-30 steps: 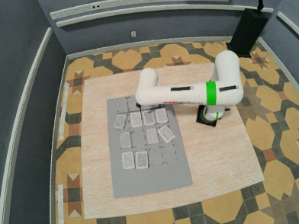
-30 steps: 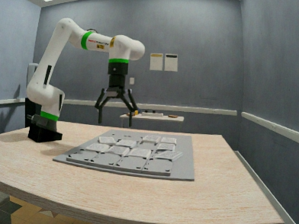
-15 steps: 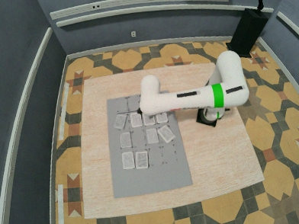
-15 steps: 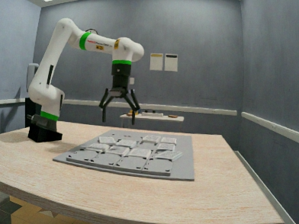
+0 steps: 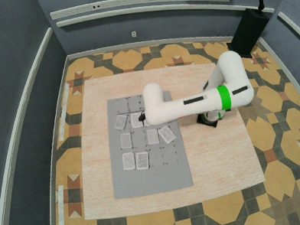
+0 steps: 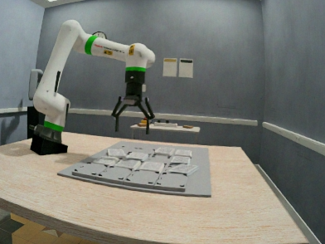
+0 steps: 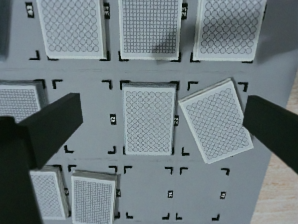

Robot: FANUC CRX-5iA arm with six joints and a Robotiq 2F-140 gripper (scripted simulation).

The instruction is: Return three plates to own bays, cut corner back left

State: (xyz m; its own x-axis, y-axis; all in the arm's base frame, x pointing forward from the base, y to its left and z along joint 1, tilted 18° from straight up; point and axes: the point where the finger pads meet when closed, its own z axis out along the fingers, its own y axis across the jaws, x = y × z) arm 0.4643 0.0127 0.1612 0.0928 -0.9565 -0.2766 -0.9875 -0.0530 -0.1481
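The grey deck [image 5: 168, 172] [image 6: 195, 183] [image 7: 150, 170] lies on the table and carries several sealed white plates. My gripper [image 5: 142, 116] [image 6: 133, 115] [image 7: 162, 109] is open and empty, hanging well above the deck. In the wrist view a 96-well plate [image 7: 216, 120] [image 5: 167, 134] lies turned askew across its bay's corner marks near the deck's edge. Beside it a 96-well plate [image 7: 149, 119] [image 5: 152, 136] sits square in its bay. Another plate [image 5: 120, 122] lies tilted at the deck's far side. Two plates [image 7: 95, 197] [image 7: 46, 192] lie close side by side; my finger partly hides one.
Three plates [image 7: 72, 27] [image 7: 150, 25] [image 7: 229, 27] sit in a row in their bays. The arm's base [image 5: 208, 119] [image 6: 47, 143] stands on the table beside the deck. A small side table [image 6: 166, 126] stands at the wall.
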